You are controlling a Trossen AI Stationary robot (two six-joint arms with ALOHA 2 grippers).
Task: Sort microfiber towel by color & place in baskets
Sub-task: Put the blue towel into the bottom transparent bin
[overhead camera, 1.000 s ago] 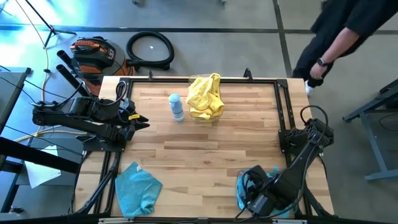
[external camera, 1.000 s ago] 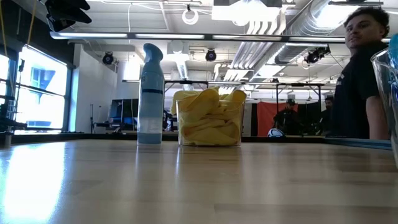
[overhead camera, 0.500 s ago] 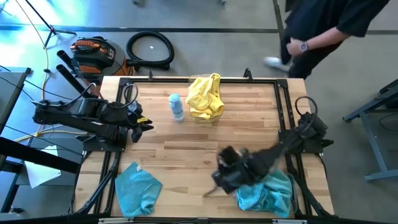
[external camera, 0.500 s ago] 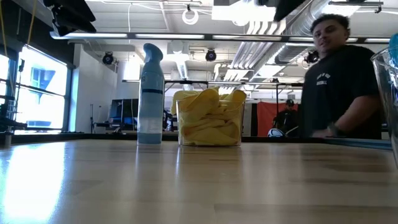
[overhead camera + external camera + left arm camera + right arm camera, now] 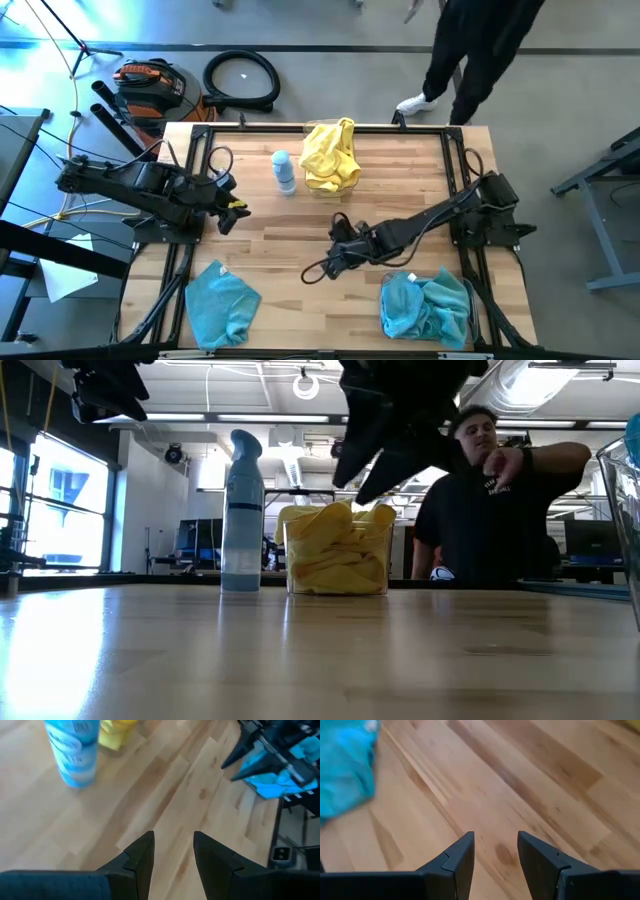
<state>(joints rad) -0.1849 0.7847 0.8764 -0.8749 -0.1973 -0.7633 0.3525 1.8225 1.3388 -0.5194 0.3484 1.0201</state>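
Right hand [image 5: 322, 267], fingers spread w/ nothing held, is now seen swung out from the teal-filled basket [image 5: 428, 308] to mid table [image 5: 400, 180]. One loose teal towel [image 5: 222, 303] is left near the front-left corner; probably next. Left hand [image 5: 228, 207] is spread, coming down at the left side.

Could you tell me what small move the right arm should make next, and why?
Probably hold back around mid table as the left arm goes for the loose teal-blue microfiber towel at the table's near-left corner: the right tool hangs open and empty over bare wood, while the other teal towels already fill the near-right clear tub.
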